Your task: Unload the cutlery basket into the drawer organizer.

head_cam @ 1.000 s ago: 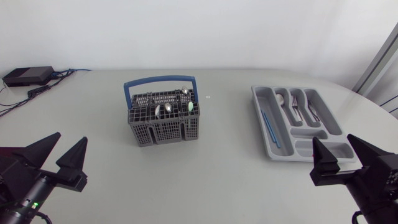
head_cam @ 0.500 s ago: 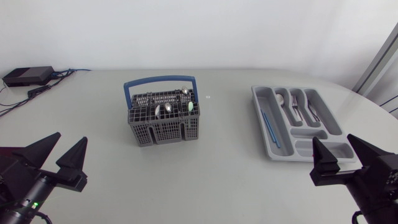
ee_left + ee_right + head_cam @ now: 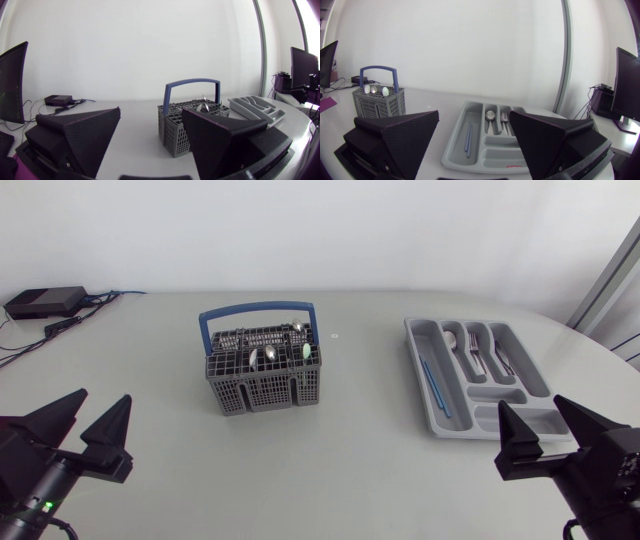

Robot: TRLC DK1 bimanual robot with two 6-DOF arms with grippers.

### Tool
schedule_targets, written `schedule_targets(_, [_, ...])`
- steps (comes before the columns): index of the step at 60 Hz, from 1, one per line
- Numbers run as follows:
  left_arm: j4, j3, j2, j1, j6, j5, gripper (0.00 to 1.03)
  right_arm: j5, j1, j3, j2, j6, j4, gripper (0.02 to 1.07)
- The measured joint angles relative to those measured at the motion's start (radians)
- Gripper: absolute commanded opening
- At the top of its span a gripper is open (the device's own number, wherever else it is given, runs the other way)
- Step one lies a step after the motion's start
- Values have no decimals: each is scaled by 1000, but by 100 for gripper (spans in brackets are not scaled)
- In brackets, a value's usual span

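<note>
Fingers were wide apart on left gripper (image 3: 100, 400) and right gripper (image 3: 530, 406), holding nothing | basket (image 3: 262, 375) stood mid-table with spoons (image 3: 270, 353) inside, organizer (image 3: 416, 370) well apart | best way, I think: come straight down, pinch one spoon, lift slowly.

My left claw (image 3: 102, 396) and right claw (image 3: 530, 402) are matte black. At eleven o'clock the cutlery basket (image 3: 265, 385) is dark grey mesh with a blue handle (image 3: 258, 310) and one pale green tip (image 3: 307, 353) among silver. At two o'clock the light grey drawer organizer (image 3: 416, 370) holds two blue sticks (image 3: 434, 388) and silver cutlery (image 3: 475, 352).
</note>
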Motion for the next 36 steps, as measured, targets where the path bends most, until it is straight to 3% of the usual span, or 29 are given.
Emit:
schedule_targets(22, [-56, 271, 339, -3, -16, -9, 96, 24, 66, 63, 58, 0, 2, 103])
schedule_targets(36, [-175, 438, 608, -26, -42, -16, 94, 31, 114, 131, 209, 0, 38, 102])
